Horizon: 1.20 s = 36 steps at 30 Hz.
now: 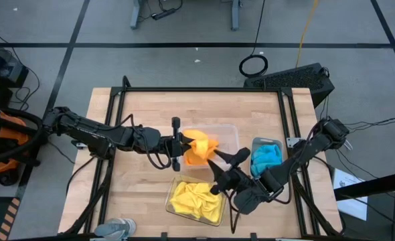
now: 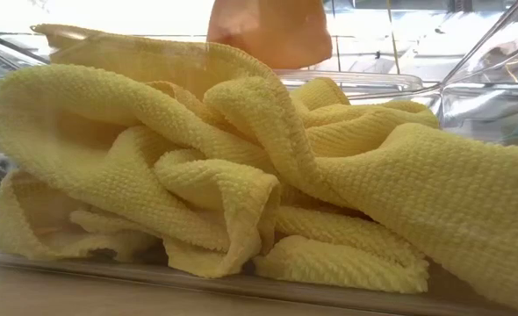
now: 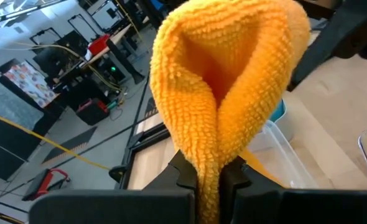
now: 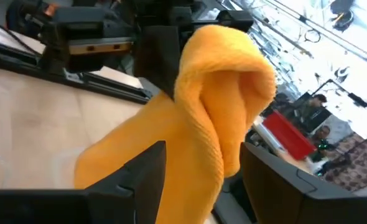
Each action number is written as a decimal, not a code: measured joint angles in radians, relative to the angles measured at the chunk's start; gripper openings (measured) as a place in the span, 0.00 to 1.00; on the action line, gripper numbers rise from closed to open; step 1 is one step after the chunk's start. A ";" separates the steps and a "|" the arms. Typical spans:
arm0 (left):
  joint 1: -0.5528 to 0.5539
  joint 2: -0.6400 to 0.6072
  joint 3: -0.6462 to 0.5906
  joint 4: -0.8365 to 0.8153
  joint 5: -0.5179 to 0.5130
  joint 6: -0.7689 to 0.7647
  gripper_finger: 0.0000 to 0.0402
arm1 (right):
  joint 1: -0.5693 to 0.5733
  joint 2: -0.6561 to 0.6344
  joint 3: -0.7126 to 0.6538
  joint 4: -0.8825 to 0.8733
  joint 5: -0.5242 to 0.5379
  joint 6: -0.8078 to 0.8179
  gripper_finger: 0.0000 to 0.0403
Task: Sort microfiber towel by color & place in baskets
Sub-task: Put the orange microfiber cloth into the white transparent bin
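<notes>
While yellow towels [image 1: 196, 199] already fill the near basket [image 1: 173, 201] and blue cloth [image 1: 267, 158] sits in the narrower basket [image 1: 256, 144] on the right, the orange sorting looks like the last part left. An orange towel [image 1: 199, 148] hangs over the far clear basket [image 1: 229, 134] in the middle of the tabletop [image 1: 144, 114], pinched in the left pincer [image 1: 179, 152], whose fingers are pressed tight on the fabric. The right pincer [image 1: 221, 162] stands spread on either side of the same cloth and grips nothing. Whether the second orange towel already lies beneath it I cannot make out, since the held cloth covers that basket. By my judgement, the task is nearly done: this towel must still be dropped.
</notes>
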 joint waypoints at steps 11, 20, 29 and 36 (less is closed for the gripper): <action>-0.002 0.001 0.000 -0.025 0.083 -0.008 0.04 | -0.075 -0.007 0.000 0.103 -0.084 -0.081 0.49; -0.003 0.001 0.000 -0.086 0.101 -0.007 0.04 | -0.103 -0.007 0.000 0.236 -0.217 -0.236 0.49; -0.016 0.001 0.000 -0.097 0.161 0.000 0.04 | -0.102 -0.007 0.000 0.235 -0.301 -0.220 0.29; -0.020 0.001 0.000 -0.094 0.167 -0.034 0.04 | -0.102 -0.007 0.000 0.235 -0.339 -0.260 0.05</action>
